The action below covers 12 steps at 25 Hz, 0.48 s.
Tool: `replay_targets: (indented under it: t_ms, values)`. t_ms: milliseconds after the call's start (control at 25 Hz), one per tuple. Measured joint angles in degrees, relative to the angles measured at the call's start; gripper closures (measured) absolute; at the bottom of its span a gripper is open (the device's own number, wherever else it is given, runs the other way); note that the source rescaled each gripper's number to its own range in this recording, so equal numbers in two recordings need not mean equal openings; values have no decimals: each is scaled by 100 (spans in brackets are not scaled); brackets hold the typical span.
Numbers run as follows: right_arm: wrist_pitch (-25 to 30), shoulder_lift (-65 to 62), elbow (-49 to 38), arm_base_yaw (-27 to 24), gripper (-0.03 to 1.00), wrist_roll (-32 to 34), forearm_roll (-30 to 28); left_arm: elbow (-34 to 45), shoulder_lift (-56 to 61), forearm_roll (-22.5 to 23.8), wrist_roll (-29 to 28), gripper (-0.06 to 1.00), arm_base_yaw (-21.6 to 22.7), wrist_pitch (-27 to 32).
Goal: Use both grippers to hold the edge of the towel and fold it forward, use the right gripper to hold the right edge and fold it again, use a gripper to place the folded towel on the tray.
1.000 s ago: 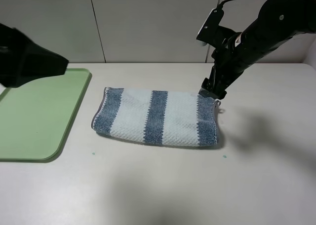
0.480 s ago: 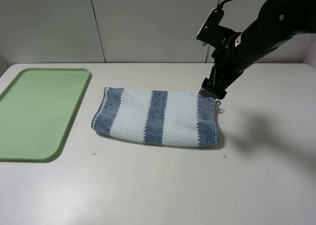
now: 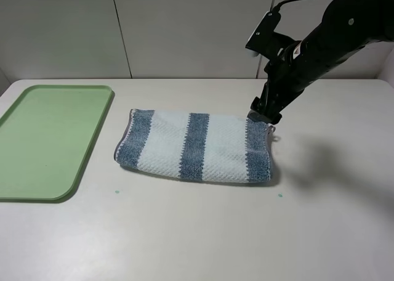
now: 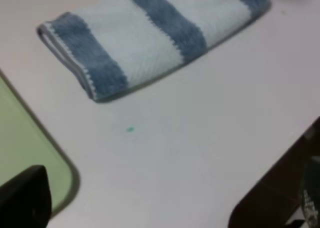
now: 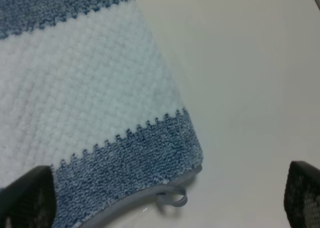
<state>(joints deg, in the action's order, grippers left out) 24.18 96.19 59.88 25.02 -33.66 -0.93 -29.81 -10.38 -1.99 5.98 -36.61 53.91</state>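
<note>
At the centre of the high view, the towel (image 3: 196,146) lies on the table (image 3: 203,238), already folded once into a long band. The tray (image 3: 49,139) sits apart at the left. The right gripper (image 3: 263,116) is poised at the towel's upper right corner, evidently to take the right edge (image 3: 269,154) for the second fold.

In the left wrist view, the left gripper (image 4: 150,203) has its jaws apart and holds nothing. It is well clear of the cloth, since this step is not its job.

In the right wrist view, the jaws stand spread on either side of the grey hem and its loop (image 5: 172,197), not yet clamped.

Blue-and-white striped towel (image 3: 196,147), folded, flat, near the light-green tray (image 3: 49,139).
</note>
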Motion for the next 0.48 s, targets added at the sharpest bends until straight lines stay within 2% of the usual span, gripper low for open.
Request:
replay_targets:
  t_ms: [120,280,480]
  values:
    - [18,0,0,0,-3,26,0,0,0,-76,74,-5,0,117]
    - [18,0,0,0,-3,31,0,108,0,-91,88,-5,0,601]
    - [18,0,0,0,-3,44,0,130,0,-106,88,-5,0,613]
